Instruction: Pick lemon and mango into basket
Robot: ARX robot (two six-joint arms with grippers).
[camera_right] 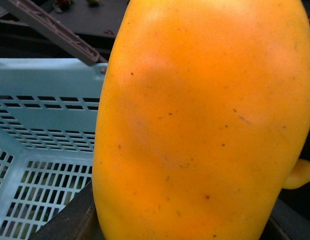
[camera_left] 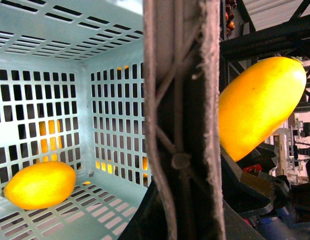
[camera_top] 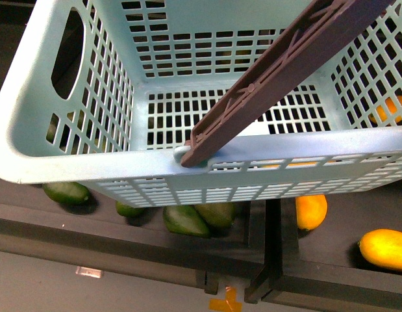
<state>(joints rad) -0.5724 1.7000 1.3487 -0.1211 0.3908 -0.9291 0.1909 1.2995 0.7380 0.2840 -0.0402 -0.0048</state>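
Observation:
The light teal basket (camera_top: 71, 166) fills the front view, lifted above the trays, with its brown handle (camera_top: 285, 71) slanting across it. My left gripper (camera_left: 182, 200) is shut on the handle (camera_left: 182, 100). The lemon (camera_left: 39, 185), a small yellow oval, lies on the basket floor (camera_left: 94, 210) in the left wrist view; it does not show in the front view. My right gripper (camera_right: 180, 222) is shut on the mango (camera_right: 200, 120), a large yellow-orange fruit. The mango also shows in the left wrist view (camera_left: 260, 105), beside the handle and above the basket rim (camera_right: 44, 75).
Below the basket, dark trays hold several dark green oval fruits (camera_top: 186, 221) on the left and yellow-orange fruits (camera_top: 384, 249) (camera_top: 311, 211) on the right. A black divider (camera_top: 272, 260) separates the trays. The grey floor (camera_top: 58, 286) lies in front.

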